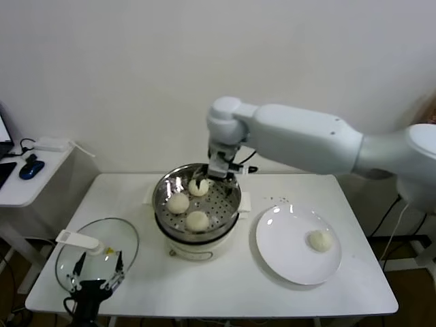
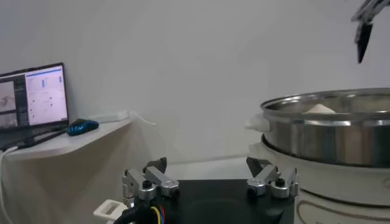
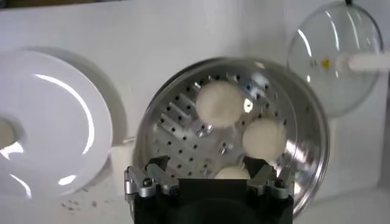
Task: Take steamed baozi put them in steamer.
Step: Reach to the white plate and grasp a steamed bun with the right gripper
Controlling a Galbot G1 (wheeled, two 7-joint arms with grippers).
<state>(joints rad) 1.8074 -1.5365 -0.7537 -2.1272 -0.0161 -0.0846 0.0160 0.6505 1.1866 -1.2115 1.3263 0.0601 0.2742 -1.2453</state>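
Two grippers show: the left gripper (image 1: pixel 101 271), fingers spread and holding nothing, waits low over the glass lid (image 1: pixel 95 253) at the table's (image 1: pixel 354 286) near edge. Farther back, three buns (image 1: pixel 197 220) sit in the steamer (image 1: pixel 161 197); a fourth bun (image 1: pixel 320 240) lies on the plate (image 1: pixel 286 259). The right gripper (image 1: pixel 219 169) hovers over the steamer's far rim, fingers wide apart, gripping nothing.

Even, bright overhead lighting; glare patches on the plate (image 1: pixel 286 262) and steamer (image 1: pixel 163 194); right wrist view slightly soft.
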